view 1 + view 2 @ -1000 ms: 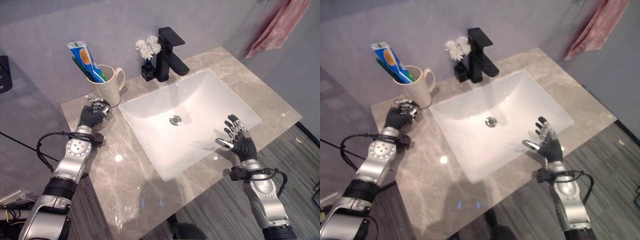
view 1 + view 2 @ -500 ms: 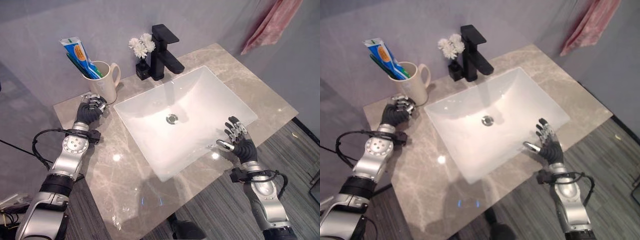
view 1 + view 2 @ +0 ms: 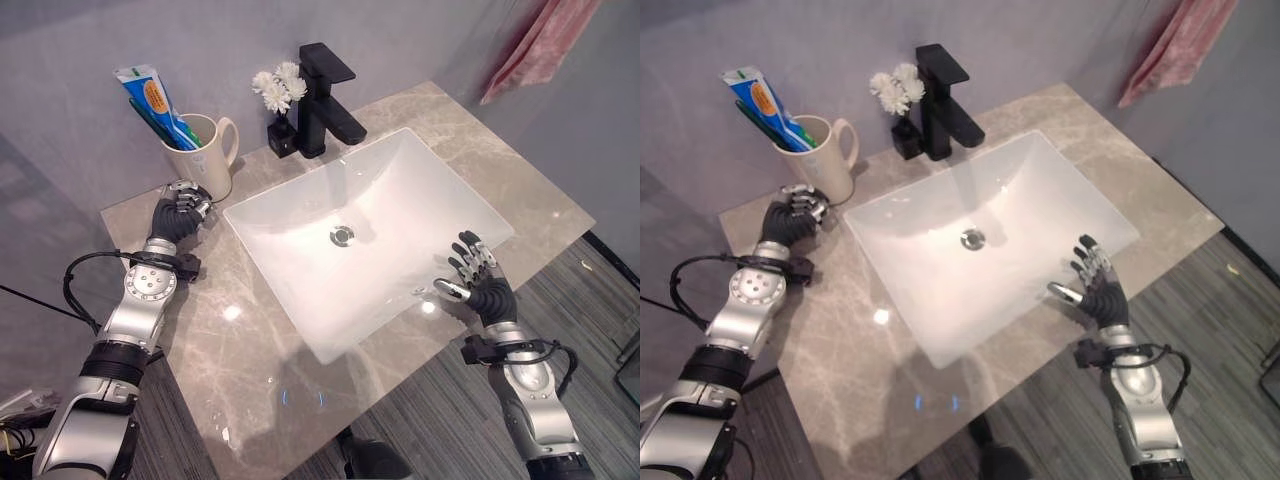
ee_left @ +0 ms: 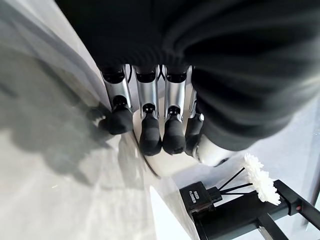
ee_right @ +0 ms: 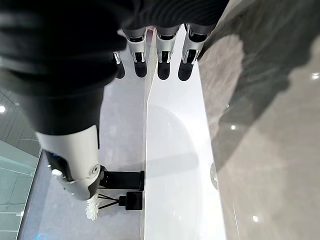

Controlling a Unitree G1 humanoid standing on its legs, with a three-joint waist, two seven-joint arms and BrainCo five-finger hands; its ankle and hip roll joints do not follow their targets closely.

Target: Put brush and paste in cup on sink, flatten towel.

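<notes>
Beside mug (image 3: 202, 156) w/ toothpaste (image 3: 152, 99) inside, your left hand (image 3: 180, 213) is curled, empty; right hand (image 3: 478, 283) spread. Careless withdrawal could tip mug.

Grey marble counter (image 3: 260, 370) before me, white basin (image 3: 300, 260) sunk in it. Black faucet (image 3: 325, 95) at back, white flowers (image 3: 279, 88) beside. Grey wall (image 3: 420, 40) behind. Striped grey floor (image 3: 600, 300) at my right.
</notes>
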